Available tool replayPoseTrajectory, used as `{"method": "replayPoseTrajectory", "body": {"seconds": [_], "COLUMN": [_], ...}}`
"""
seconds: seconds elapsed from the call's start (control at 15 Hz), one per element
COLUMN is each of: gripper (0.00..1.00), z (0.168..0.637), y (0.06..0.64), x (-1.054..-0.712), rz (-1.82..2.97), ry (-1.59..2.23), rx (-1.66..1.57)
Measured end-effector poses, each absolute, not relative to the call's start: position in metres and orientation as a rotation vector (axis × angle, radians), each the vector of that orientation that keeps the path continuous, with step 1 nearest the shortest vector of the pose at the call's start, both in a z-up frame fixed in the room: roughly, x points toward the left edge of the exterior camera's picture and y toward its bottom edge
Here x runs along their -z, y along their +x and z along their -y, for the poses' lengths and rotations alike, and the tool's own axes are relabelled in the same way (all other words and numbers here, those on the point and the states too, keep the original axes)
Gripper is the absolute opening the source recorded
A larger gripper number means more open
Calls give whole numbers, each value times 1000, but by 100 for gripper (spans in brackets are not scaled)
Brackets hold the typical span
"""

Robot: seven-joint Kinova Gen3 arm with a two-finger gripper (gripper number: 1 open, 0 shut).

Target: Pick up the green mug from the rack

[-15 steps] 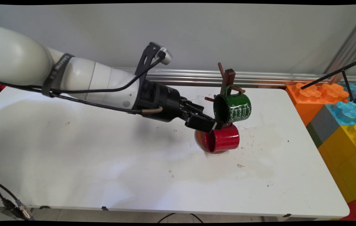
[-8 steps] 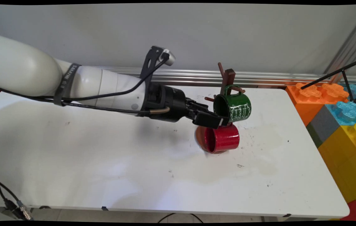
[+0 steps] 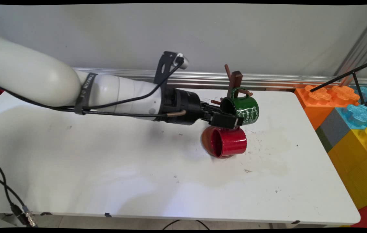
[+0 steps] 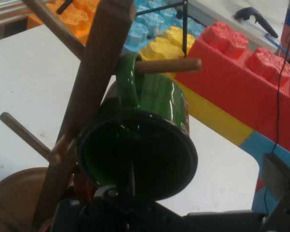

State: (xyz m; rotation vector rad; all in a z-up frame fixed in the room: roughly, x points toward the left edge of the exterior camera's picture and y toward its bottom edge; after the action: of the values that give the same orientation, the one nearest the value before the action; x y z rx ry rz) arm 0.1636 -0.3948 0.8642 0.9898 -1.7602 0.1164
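The gripper (image 3: 235, 120) was at the mouth of the green mug (image 3: 246, 109), which hung by its handle on a peg of the wooden mug tree (image 3: 234, 80). The jaws stood open around the mug's lower rim. Just below hung a red mug (image 3: 230, 142), above the white counter (image 3: 105, 168).

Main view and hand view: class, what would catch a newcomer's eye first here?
A green mug hangs by its handle from a peg of a wooden mug tree at the table's far side, with the black gripper right at its open rim. Just below, a red mug hangs sideways. Bright oversized toy blocks stand at the table's right.
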Motion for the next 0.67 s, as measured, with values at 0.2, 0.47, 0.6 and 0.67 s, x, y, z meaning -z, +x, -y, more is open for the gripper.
{"method": "replayPoseTrajectory", "body": {"seconds": [0.2, 0.47, 0.6, 0.67], "gripper": [100, 100, 100, 100], "z": [402, 407, 410, 411], "y": [154, 144, 139, 136], "x": [-856, -850, -847, -846], "rz": [1741, 1722, 1712, 1708], "ry": [1004, 1012, 1015, 1017], "rx": [-110, -104, -100, -98]}}
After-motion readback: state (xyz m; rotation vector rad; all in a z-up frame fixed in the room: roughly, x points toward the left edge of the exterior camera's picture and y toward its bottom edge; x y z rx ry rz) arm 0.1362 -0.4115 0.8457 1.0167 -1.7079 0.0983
